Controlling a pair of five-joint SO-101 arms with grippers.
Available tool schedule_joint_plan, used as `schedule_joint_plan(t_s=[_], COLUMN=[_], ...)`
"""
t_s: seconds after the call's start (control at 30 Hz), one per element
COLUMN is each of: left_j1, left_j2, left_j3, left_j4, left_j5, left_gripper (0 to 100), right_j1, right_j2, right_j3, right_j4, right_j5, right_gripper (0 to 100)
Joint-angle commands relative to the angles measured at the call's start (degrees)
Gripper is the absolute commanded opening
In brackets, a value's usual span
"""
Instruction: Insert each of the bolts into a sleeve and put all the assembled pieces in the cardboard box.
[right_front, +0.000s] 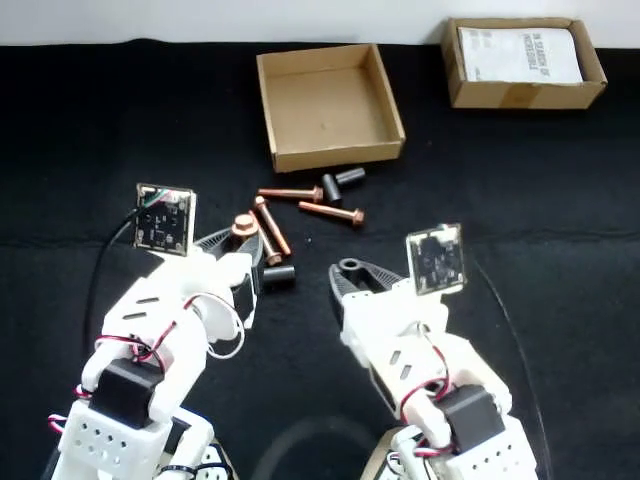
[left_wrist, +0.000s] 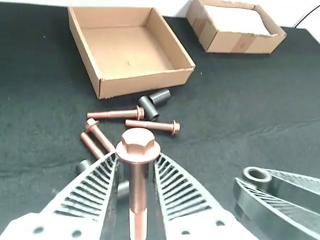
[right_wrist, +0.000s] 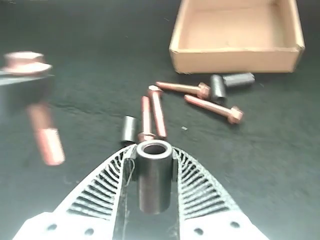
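overhead, two wrists; cardboard box (right_front: 340, 155) shared

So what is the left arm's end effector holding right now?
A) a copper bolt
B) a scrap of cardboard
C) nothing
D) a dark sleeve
A: the left end effector is shut on a copper bolt, whose hex head sticks out past the fingertips; the dark sleeve is in the right end effector.

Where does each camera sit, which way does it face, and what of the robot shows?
High view: fixed above, behind the arms, looking down toward the cardboard box; both arms show.
Left wrist view: on that wrist, facing along the left pincer, shut on a bolt.
Right wrist view: likewise, along the right pincer, shut on a sleeve.
Both wrist views share the box and loose bolts.
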Motion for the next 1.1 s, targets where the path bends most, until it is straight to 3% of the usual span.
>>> schedule_joint_plan(t_s=[0.0, 0.2, 0.3, 0.43, 0.63, 1.07], left_j1=[1.19, 1.98, 2.24, 2.68, 11.74, 13.76], left_j2=[-0.92, 3.03, 10.59, 22.11, 33.1, 33.98], left_j3=[1.19, -1.1, -7.34, -17.98, -31.78, -29.93], left_j4=[-7.21, -21.98, -20.75, -19.43, -8.35, -5.36], left_j5=[-0.09, -0.09, 0.53, 7.65, 9.67, 9.67], left_gripper=[1, 1, 1, 1, 1, 1], right_j1=[-2.15, -2.24, -2.24, -2.15, -1.98, 4.18], right_j2=[-2.59, -5.85, -7.25, -7.52, -7.87, -7.87], right_j3=[0.4, 4.7, 5.93, 6.11, 6.11, 6.02], right_j4=[-0.92, -1.27, -1.27, -1.27, -1.27, -1.36], right_j5=[0.0, 5.45, 5.45, 5.54, 5.54, 5.54], right_gripper=[0.8, 0.8, 0.8, 0.8, 0.8, 0.8])
